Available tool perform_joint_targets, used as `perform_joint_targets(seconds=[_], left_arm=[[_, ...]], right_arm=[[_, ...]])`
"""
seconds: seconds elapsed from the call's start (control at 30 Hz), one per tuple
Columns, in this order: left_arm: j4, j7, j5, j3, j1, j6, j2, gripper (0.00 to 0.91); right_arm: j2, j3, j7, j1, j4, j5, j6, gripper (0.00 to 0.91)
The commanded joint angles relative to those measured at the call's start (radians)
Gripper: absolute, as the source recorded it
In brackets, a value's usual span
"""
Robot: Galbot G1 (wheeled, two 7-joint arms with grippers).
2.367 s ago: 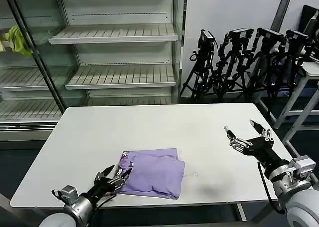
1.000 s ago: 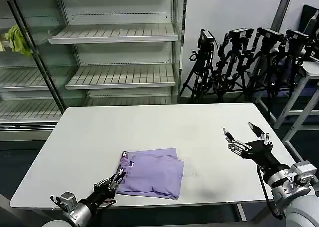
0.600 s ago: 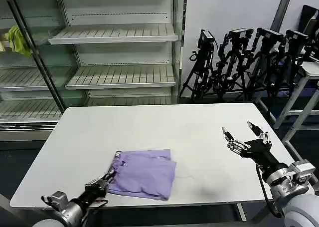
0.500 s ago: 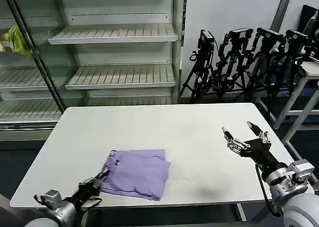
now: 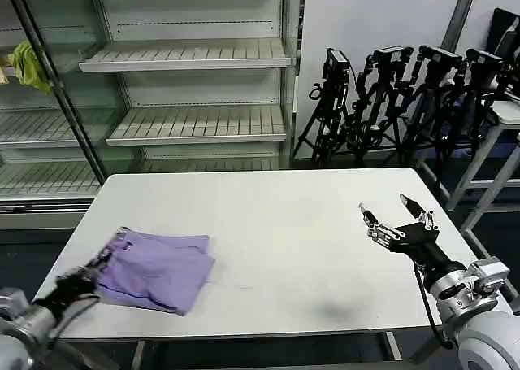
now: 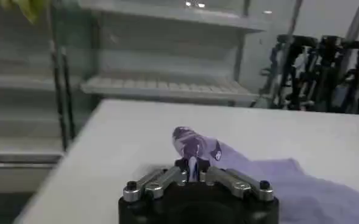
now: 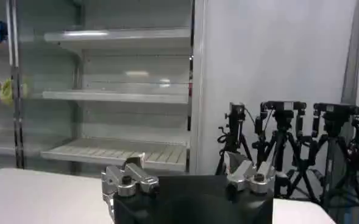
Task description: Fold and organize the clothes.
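Currently the folded lavender T-shirt (image 5: 156,268) is held up by its left edge, the rest dragging on the white tabletop (image 5: 276,224) near its left front corner, print side tucked at the left end. The left gripper (image 5: 91,270) is raised over that corner of the tabletop, fingers clenched on the T-shirt's left edge. In the left wrist view the fingers (image 6: 190,167) meet at a point on a bunched fold of the T-shirt (image 6: 252,173), and the dark purple-and-white print (image 6: 194,145) shows on the raised fold just past the fingertips; the rest of the fabric spreads out beyond, resting on the tabletop (image 6: 130,134). The right gripper (image 5: 392,213) hovers above the right side of the tabletop, well apart from the T-shirt, fingers released and spread wide, holding nothing. The right wrist view shows the two fingers (image 7: 125,178) far apart with open air between them, facing the shelving unit (image 7: 124,91) and a row of black tripods (image 7: 301,140). In the head view the shelving unit (image 5: 187,85) stands behind the tabletop on the left, the tripods (image 5: 406,102) behind on the right, and a yellow-green cloth (image 5: 28,65) hangs at the far left by the shelves. Fabric looks soft, slightly rumpled on top, edges roughly squared.
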Motion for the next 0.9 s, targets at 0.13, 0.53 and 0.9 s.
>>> perform_joint_targets(seconds=[0.13,0.53,0.9], left_arm=[[-0.045,0.002,-0.033,-0.275,-0.042,0.025,0.218,0.131],[-0.352,-0.009,0.046,0.057,-0.036,0.047,0.033,0.131],[-0.317,-0.014,0.213,0.591,-0.111,0.027,-0.165,0.131]], right_arm=[[0.003,0.008,-0.001,0.001,-0.008,0.005,0.005,0.907],[0.04,0.027,0.0,-0.041,-0.022,-0.009,0.006,0.907],[0.059,0.035,0.01,-0.061,-0.021,-0.031,-0.005,0.907]])
